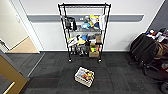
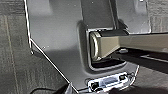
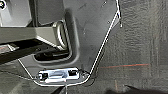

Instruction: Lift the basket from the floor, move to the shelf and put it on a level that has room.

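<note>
Head view: basket (image 1: 84, 76) sits on the floor (image 1: 117, 72), lower centre of frame, turned at an angle, with orange and mixed items inside. Shelf (image 1: 84, 32) stands against the white wall at upper centre, well apart from the basket. Its top level (image 1: 84, 5) looks bare; the middle and lower tiers are crowded with clutter. A dark chair (image 1: 146, 48) heaped with things is at right edge. Tan wooden flooring (image 1: 23, 46) shows through a doorway at left.

Wrist views: grey robot body over carpet; a thin red line (image 3: 125, 66) crosses the carpet in the right one. Pincer state, either arm: open.
</note>
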You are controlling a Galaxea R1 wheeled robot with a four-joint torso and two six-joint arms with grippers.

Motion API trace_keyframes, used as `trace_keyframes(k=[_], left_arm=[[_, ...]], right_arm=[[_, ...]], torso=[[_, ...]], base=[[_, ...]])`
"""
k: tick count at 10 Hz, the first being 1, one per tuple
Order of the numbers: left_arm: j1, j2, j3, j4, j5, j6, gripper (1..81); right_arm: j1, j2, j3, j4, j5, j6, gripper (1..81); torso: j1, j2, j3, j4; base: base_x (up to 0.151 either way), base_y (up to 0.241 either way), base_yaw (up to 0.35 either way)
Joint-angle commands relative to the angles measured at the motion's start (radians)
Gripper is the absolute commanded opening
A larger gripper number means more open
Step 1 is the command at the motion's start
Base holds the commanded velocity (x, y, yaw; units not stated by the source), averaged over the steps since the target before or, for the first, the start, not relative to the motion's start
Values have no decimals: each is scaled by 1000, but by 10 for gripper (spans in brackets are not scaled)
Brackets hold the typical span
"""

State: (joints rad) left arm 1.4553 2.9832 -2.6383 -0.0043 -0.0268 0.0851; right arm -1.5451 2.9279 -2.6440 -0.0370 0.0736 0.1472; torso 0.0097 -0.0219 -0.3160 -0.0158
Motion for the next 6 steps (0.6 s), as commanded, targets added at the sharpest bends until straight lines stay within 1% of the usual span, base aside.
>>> trace_keyframes(k=[1,6], left_arm=[[0,-4,4,-3,74,5,811],[0,-2,4,-3,74,5,811]], right_arm=[[-4,-10,-11,-6,-74,2,811],[-1,-8,-10,-12,-68,0,811]], torso=[[0,0,0,0],[0,1,0,0]], base=[[136,0,0],[136,0,0]])
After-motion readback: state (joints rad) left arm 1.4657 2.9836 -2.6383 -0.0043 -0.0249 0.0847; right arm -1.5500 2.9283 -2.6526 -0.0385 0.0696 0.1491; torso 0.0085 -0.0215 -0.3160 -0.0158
